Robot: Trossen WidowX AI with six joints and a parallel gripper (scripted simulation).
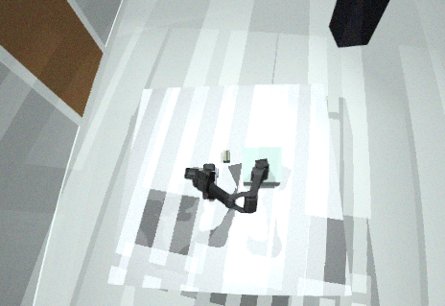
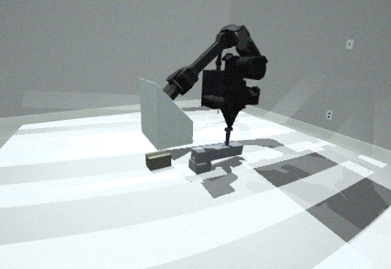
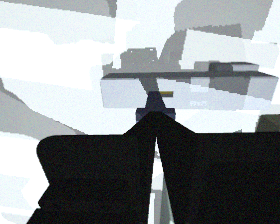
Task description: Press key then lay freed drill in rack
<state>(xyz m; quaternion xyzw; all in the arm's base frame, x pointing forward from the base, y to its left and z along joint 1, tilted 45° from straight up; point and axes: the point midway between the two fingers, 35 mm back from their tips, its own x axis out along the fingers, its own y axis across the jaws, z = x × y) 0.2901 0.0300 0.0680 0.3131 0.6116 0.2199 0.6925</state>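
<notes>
A dark blue key with a crossbar head stands upright in a long blue-grey block. My gripper is shut and empty, pointing straight down, its tips at the key's head; whether they touch is hard to tell. A small yellow piece shows at the key's foot in the wrist view. The drill cannot be told apart from the block for certain. A small olive block, seemingly the rack, stands apart beyond the block's thicker end.
A pale green wedge-shaped stand carries the arm's base and rises behind the rack. A tall black box is far off at the upper right in the top view. Striped shadows cross the white surface.
</notes>
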